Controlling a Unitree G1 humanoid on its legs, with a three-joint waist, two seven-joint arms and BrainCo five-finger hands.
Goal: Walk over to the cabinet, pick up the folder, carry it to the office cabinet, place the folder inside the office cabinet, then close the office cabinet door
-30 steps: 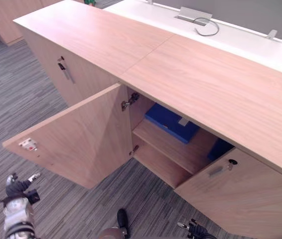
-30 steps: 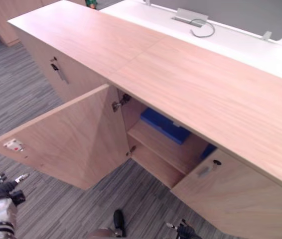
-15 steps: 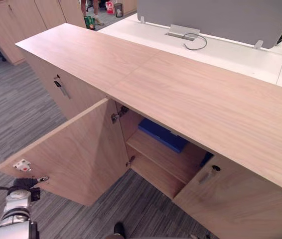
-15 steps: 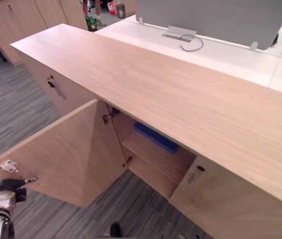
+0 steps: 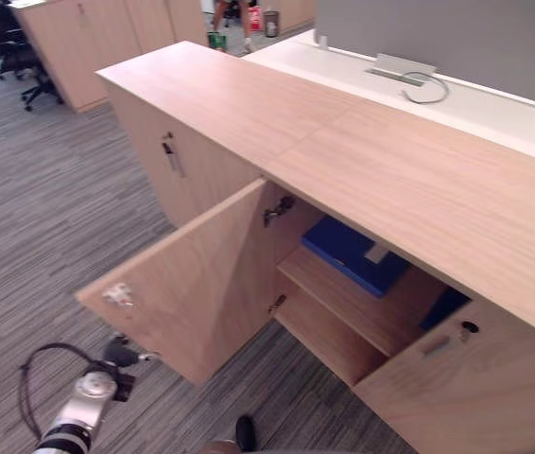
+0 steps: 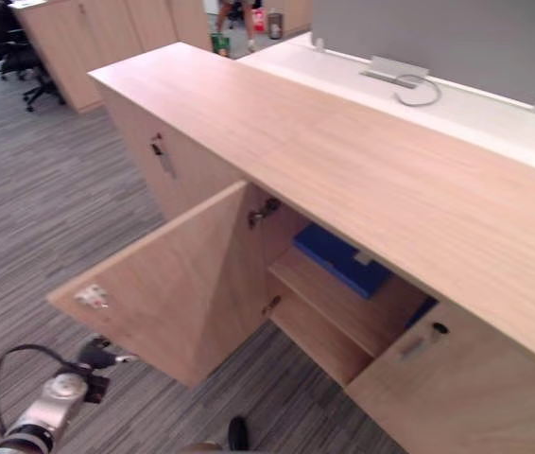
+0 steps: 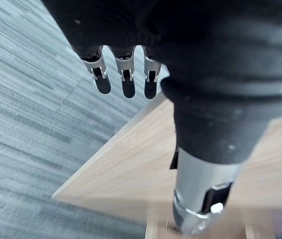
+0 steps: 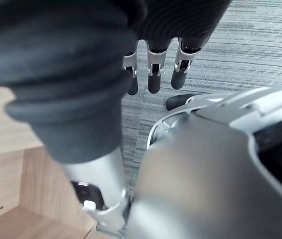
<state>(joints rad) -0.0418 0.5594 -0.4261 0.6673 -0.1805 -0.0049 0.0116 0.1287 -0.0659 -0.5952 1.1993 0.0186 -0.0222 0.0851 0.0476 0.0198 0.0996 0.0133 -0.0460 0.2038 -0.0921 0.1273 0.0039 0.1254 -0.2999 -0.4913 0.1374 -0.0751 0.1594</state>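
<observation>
Cabinet [image 5: 409,180] with left door [image 5: 201,284] standing wide open, blue folder [image 5: 348,248] flat on upper shelf inside; door probably a stiff, light panel, best pushed near its free edge by the nearby left hand [image 7: 127,83], slack and empty like right hand [image 8: 154,79].

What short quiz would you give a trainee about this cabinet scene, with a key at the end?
1. True or false: the light wooden cabinet door stands open.
2. Where does the flat blue folder lie? A) on the grey carpet; B) on the inner wooden shelf; C) on the white desk.
3. Fill in the missing word: the left hand, its fingers relaxed, holds ____.

Key: 1 true; 2 B; 3 nothing.
</observation>
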